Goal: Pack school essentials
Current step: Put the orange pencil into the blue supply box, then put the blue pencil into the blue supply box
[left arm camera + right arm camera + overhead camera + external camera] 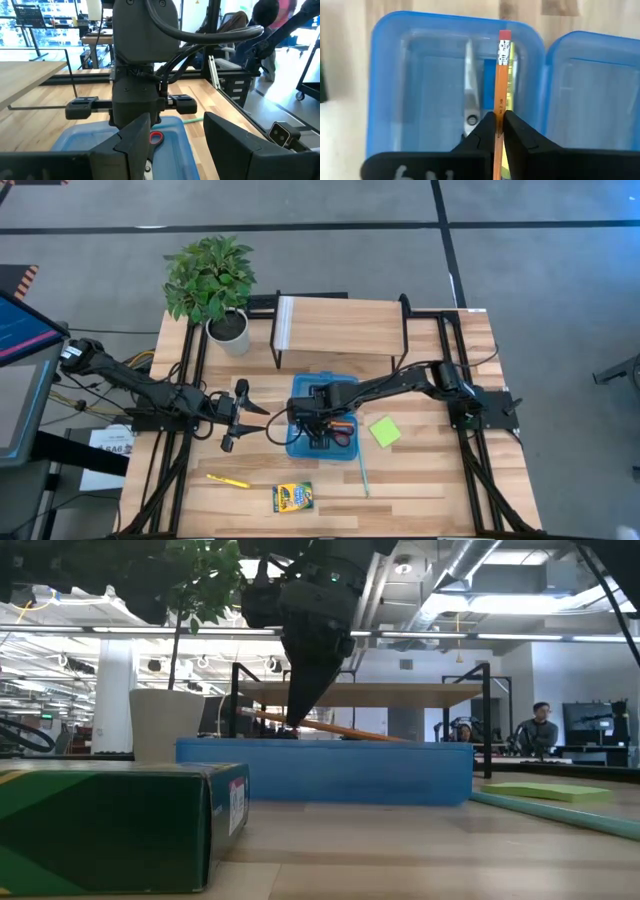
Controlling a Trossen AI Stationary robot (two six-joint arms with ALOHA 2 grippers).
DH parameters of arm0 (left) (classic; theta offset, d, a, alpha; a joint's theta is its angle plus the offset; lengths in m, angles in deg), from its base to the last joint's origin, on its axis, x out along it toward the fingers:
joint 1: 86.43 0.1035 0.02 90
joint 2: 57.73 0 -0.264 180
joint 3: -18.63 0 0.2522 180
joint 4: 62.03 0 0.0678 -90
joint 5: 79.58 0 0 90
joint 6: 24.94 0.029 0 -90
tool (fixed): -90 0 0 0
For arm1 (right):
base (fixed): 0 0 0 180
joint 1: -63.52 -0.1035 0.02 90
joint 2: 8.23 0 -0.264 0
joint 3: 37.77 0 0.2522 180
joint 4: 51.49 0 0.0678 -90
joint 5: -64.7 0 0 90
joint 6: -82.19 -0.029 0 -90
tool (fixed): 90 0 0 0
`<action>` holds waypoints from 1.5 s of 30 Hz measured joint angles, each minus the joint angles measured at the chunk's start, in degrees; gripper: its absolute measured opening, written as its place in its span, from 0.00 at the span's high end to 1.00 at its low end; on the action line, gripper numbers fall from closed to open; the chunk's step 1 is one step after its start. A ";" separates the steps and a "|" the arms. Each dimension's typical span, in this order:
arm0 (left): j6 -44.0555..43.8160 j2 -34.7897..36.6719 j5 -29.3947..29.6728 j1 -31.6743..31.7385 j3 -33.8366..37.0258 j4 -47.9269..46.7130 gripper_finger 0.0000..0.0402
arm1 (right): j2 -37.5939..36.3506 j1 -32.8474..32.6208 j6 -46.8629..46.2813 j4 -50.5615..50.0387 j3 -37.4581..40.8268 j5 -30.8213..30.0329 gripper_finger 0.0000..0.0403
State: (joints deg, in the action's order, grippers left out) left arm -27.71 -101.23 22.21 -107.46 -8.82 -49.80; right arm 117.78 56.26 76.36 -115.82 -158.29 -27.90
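Observation:
The open blue case lies mid-table with the red-handled scissors inside. My right gripper hangs over it, shut on the orange pencil. My left gripper waits open just left of the case; its wrist view shows its gap facing the right arm. On the wood lie the lime-green sticky pad, the teal pencil, the yellow pencil and the crayon box. I cannot make out the blue eraser. My right gripper pinches the orange pencil's shaft between its two fingers, coming from above and pointing down. The pencil runs across the fingers, its eraser end sticking out over the case. It sits nearly level, slightly slanted, just above the case rim.
A potted plant stands at the far left corner and a wooden riser behind the case. The case's hinged lid half lies open beside the tray. People sit in the room beyond the table.

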 joint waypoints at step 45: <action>-2.28 0.00 -0.92 0.00 0.00 0.71 0.57 | -8.64 -27.33 -49.37 -11.31 4.20 -4.51 0.68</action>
State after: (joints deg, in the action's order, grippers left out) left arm -29.99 -101.23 21.29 -107.46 -8.82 -49.09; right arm 109.14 28.93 26.99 -127.13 -154.09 -32.42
